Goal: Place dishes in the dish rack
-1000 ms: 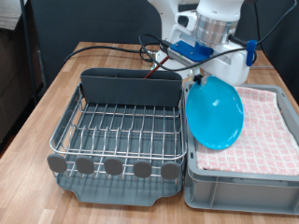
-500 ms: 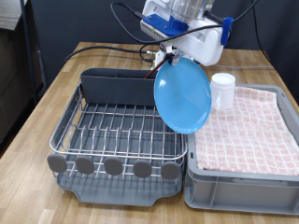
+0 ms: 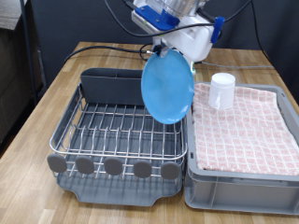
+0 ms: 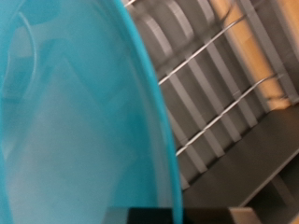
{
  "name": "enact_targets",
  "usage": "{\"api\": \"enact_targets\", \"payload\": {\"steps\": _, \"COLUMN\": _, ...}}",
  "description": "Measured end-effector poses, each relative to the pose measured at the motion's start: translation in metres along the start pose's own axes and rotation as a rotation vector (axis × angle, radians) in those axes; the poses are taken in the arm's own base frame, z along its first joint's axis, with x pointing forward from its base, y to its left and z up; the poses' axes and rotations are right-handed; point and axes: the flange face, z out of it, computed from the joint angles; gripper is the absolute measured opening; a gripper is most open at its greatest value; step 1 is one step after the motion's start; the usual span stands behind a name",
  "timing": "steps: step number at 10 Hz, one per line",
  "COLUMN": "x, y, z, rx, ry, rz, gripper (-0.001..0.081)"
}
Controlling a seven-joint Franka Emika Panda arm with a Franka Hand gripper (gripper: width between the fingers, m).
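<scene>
My gripper (image 3: 166,47) is shut on the top rim of the light-blue plate (image 3: 168,86), which hangs on edge above the right side of the dish rack (image 3: 117,131). The plate fills most of the wrist view (image 4: 75,121), with the rack's silver wires (image 4: 210,84) behind it; the fingertips show at the bottom edge there. The white mug (image 3: 221,91) stands upside down at the back of the grey bin on the checked cloth. The wooden spoon is out of view. The rack holds no dishes.
The grey bin (image 3: 238,182) lined with red-and-white checked cloth (image 3: 243,131) sits right of the rack. Both stand on a wooden table (image 3: 47,103). Black cables (image 3: 131,47) trail behind the rack's tall back compartment (image 3: 129,89).
The gripper has carried the plate from over the bin leftward and slightly up to above the rack's right side. The mug, hidden before, now shows in the bin.
</scene>
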Motion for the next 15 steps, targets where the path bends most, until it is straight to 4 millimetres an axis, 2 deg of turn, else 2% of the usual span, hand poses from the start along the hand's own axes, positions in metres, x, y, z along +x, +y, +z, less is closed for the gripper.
{"api": "enact_targets", "payload": {"steps": 2, "x": 0.033, "y": 0.014, "z": -0.001, "rx": 0.001, "ry": 0.067, "rz": -0.096, "gripper": 0.0018}}
{"api": "enact_targets", "payload": {"steps": 5, "x": 0.083, "y": 0.033, "z": 0.007, "rx": 0.051, "ry": 0.173, "rz": -0.333, "gripper": 0.0018}}
{"api": "enact_targets", "payload": {"steps": 6, "x": 0.085, "y": 0.037, "z": 0.009, "rx": 0.082, "ry": 0.184, "rz": -0.414, "gripper": 0.0018}}
{"api": "enact_targets", "payload": {"steps": 8, "x": 0.084, "y": 0.038, "z": 0.010, "rx": 0.040, "ry": 0.194, "rz": -0.388, "gripper": 0.0018}}
{"api": "enact_targets", "payload": {"steps": 12, "x": 0.093, "y": 0.031, "z": -0.001, "rx": 0.039, "ry": 0.282, "rz": -0.460, "gripper": 0.0018}}
{"api": "enact_targets", "payload": {"steps": 15, "x": 0.102, "y": 0.024, "z": 0.006, "rx": 0.057, "ry": 0.324, "rz": -0.545, "gripper": 0.0018}}
